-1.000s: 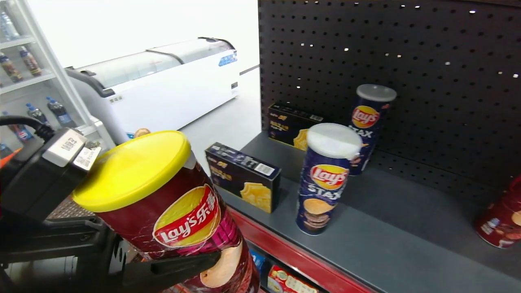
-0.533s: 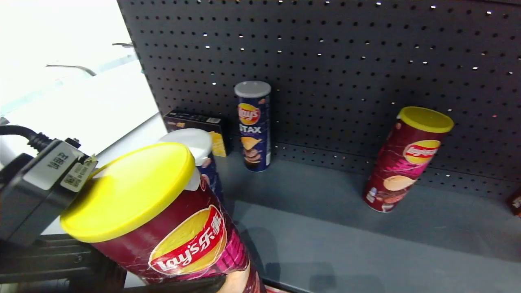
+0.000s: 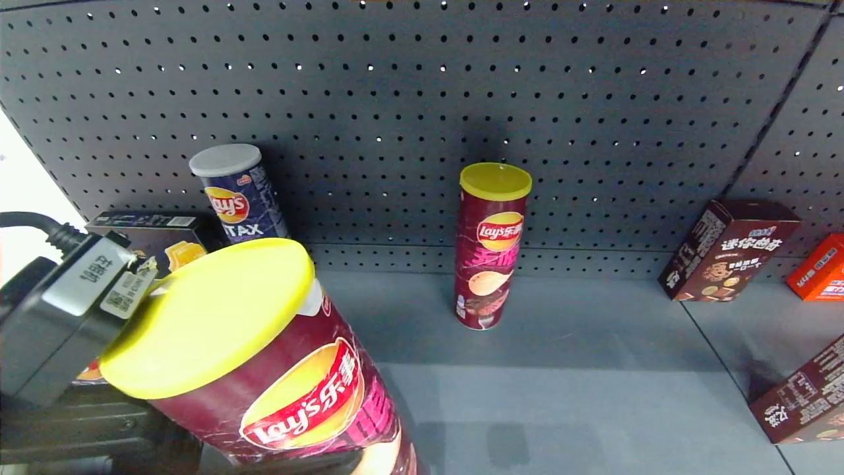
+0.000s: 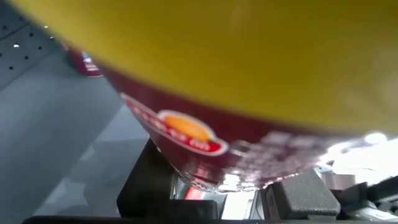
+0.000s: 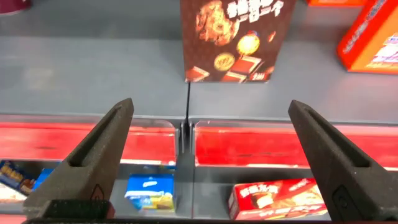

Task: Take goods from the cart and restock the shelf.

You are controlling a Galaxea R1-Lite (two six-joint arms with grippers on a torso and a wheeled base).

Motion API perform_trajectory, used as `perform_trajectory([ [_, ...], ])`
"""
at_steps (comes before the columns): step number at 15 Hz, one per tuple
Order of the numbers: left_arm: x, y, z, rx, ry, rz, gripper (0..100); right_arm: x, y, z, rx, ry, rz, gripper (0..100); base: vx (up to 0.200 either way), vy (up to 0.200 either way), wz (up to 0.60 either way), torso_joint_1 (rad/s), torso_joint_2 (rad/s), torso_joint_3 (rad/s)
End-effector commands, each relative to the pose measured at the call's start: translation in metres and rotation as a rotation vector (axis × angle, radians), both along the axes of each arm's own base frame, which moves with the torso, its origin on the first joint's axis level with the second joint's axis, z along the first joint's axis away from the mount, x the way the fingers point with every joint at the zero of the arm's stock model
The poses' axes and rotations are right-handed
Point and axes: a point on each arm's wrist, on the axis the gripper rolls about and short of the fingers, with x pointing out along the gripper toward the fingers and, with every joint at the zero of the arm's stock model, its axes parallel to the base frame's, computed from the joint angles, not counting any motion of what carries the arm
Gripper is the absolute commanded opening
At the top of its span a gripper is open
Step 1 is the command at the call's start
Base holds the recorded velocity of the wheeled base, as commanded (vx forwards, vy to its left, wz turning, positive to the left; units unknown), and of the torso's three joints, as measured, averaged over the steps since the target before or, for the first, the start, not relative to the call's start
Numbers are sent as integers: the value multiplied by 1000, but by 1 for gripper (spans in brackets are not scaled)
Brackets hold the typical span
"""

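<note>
A maroon chip can with a yellow lid (image 3: 264,369) is held tilted at the lower left of the head view, with my left gripper (image 3: 277,462) shut on its body. The left wrist view shows the same can (image 4: 205,124) close up, with a dark finger (image 4: 149,186) beneath it. A matching maroon can (image 3: 491,247) stands upright at the back middle of the grey shelf (image 3: 580,389). My right gripper (image 5: 211,106) is open and holds nothing, in front of the shelf's red front rail (image 5: 261,149).
A blue chip can (image 3: 237,194) and a dark box (image 3: 158,237) stand at the back left. Brown boxes (image 3: 725,251) (image 3: 801,392) and an orange box (image 3: 821,267) stand on the right. A perforated back panel (image 3: 395,99) closes the shelf. Packets (image 5: 149,190) lie on a lower shelf.
The head view has swung right along the shelf, so the freezer and front blue can have left the picture. The held can keeps its place in my left gripper.
</note>
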Motion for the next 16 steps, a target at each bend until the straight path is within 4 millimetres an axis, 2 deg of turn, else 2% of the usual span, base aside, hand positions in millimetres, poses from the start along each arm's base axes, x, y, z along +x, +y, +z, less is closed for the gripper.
perform_trajectory([
  [1, 0, 0, -1, 2, 2, 1, 0, 0, 0, 0, 0, 2, 0, 100, 0, 0, 0, 0, 0, 0],
  [16, -3, 4, -7, 10, 12, 10, 0, 0, 0, 0, 0, 2, 1, 100, 0, 0, -40, 0, 0, 0],
])
